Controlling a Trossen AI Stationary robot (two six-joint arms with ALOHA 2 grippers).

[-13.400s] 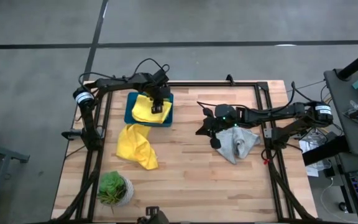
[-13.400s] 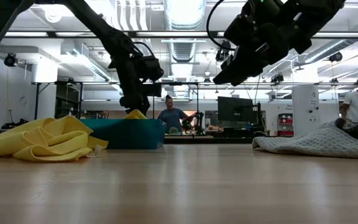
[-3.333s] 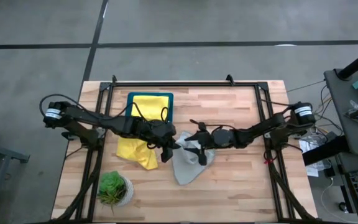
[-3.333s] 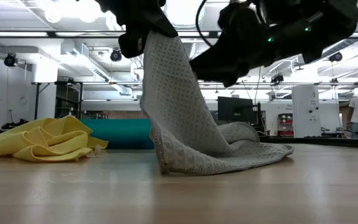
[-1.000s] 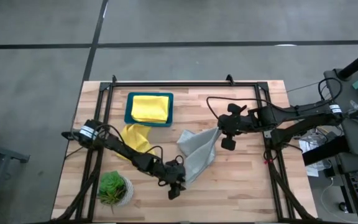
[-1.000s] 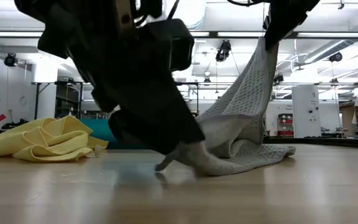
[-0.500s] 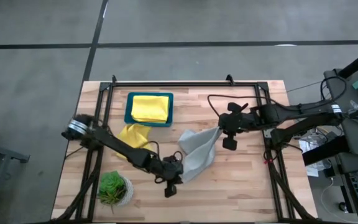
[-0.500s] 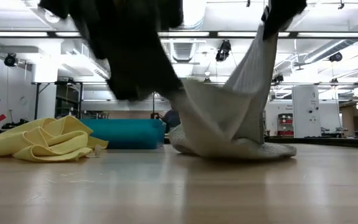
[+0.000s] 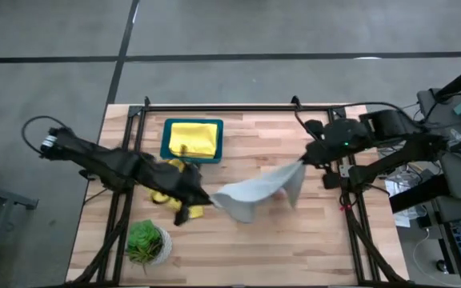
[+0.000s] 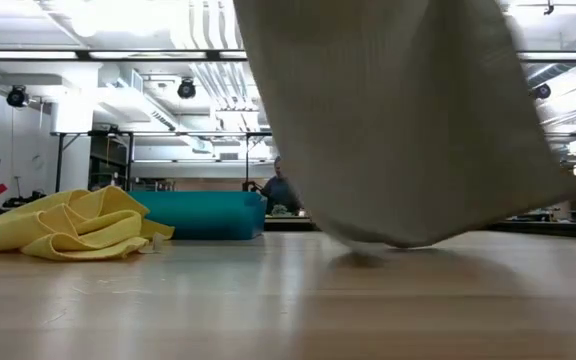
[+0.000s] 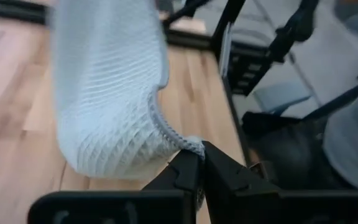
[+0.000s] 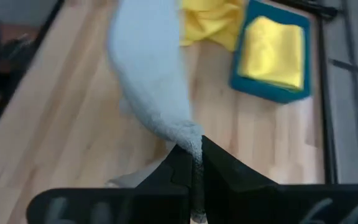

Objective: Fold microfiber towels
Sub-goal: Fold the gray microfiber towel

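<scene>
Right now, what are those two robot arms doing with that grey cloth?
They are holding the grey towel up in the air between them. The left gripper is pinched shut on one corner and the right gripper is pinched shut on another, so the towel hangs stretched above the table. One yellow towel lies folded in the tray, and another yellow one lies crumpled next to it, not yet folded.
</scene>
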